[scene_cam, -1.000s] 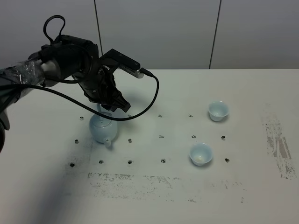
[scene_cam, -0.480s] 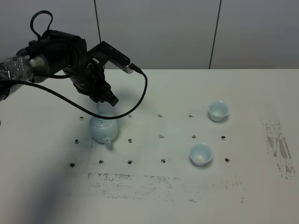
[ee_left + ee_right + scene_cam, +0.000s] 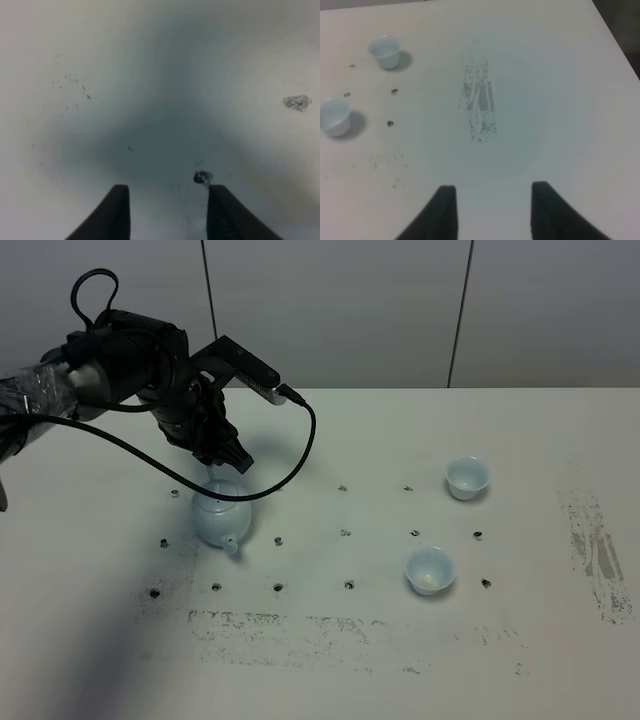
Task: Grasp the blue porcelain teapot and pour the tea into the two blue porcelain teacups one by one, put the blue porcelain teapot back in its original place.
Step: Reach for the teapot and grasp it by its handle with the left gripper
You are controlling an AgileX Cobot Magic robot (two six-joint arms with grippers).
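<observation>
The blue porcelain teapot (image 3: 222,519) stands upright on the white table at the left, its spout toward the front. My left gripper (image 3: 231,459) hovers just above and behind it, apart from it. In the left wrist view the left gripper (image 3: 167,216) is open and empty over bare table, and the teapot is out of view. The two blue porcelain teacups (image 3: 467,477) (image 3: 430,570) stand at the right and also show in the right wrist view (image 3: 385,51) (image 3: 334,116). My right gripper (image 3: 494,212) is open and empty; it is out of the exterior view.
A black cable (image 3: 303,445) loops from the left arm down past the teapot. Small dark marks (image 3: 345,533) dot the table in a grid. Scuffed grey patches lie at the front (image 3: 300,627) and at the right edge (image 3: 598,550).
My left gripper has shifted slightly to the left, closer to the teapot. The teapot and both cups have not moved.
</observation>
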